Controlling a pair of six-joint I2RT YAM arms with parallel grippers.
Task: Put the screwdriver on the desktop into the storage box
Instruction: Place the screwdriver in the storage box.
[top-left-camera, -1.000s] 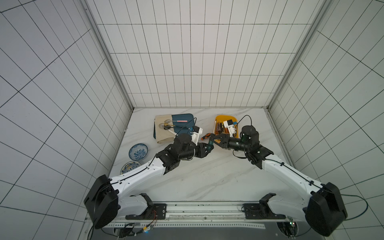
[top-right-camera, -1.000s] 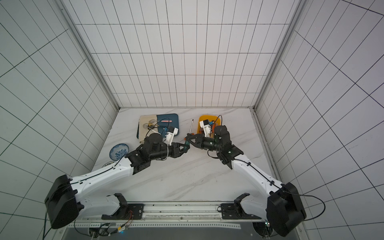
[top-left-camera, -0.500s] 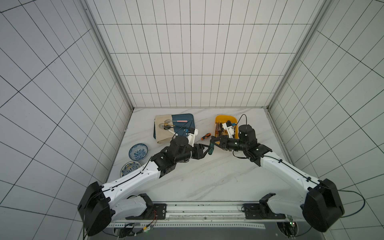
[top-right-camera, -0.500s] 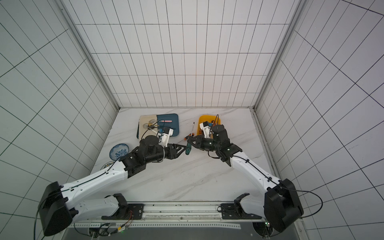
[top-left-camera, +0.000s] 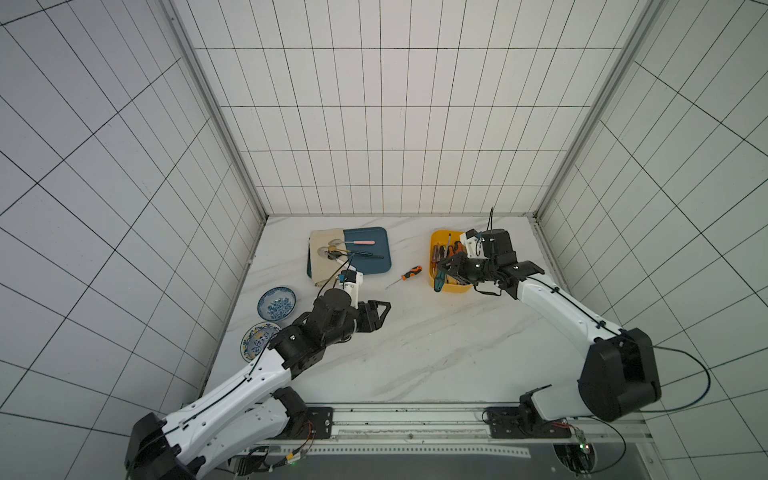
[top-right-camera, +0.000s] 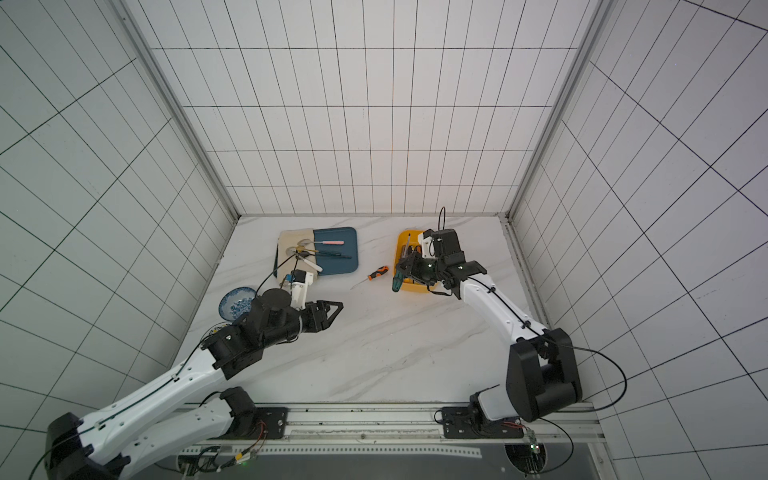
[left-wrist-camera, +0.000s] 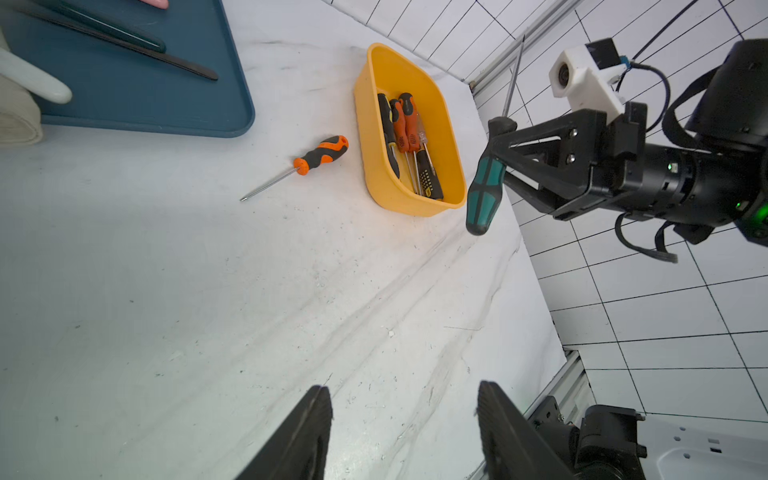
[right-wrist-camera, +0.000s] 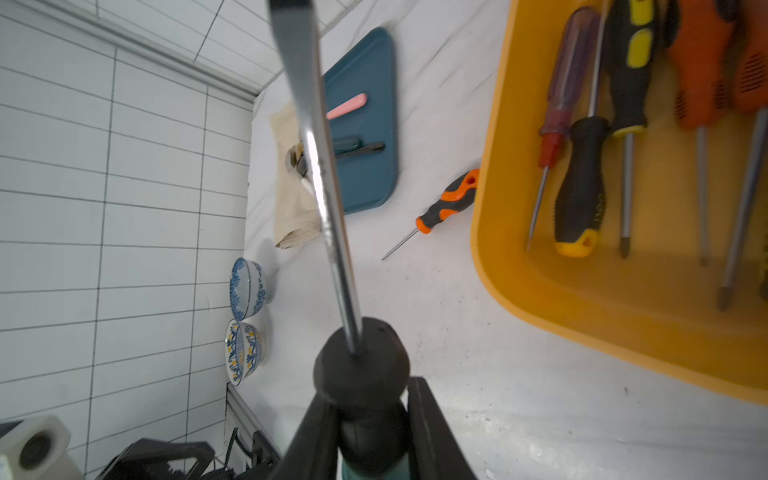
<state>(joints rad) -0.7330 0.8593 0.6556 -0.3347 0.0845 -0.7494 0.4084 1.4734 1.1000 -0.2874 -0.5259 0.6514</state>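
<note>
Long teal-and-black-handled steel screwdriver (left-wrist-camera: 484, 195) is being clamped near its collar by the right gripper (left-wrist-camera: 498, 151), raised right by the yellow-orange plastic storage box (left-wrist-camera: 386, 187). Orange-and-black screwdriver (left-wrist-camera: 320, 156) is being left on the white marble desktop (left-wrist-camera: 208, 291), between both grippers. Left gripper (left-wrist-camera: 405, 399) is being held roughly half open, empty.

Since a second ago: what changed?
The left gripper opened, let go of the green-handled screwdriver and drew back toward its own side. The right gripper, shut on it, carried it over to the edge of the storage box. Unchanged: the orange screwdriver on the desktop, the box, the blue tray.
</note>
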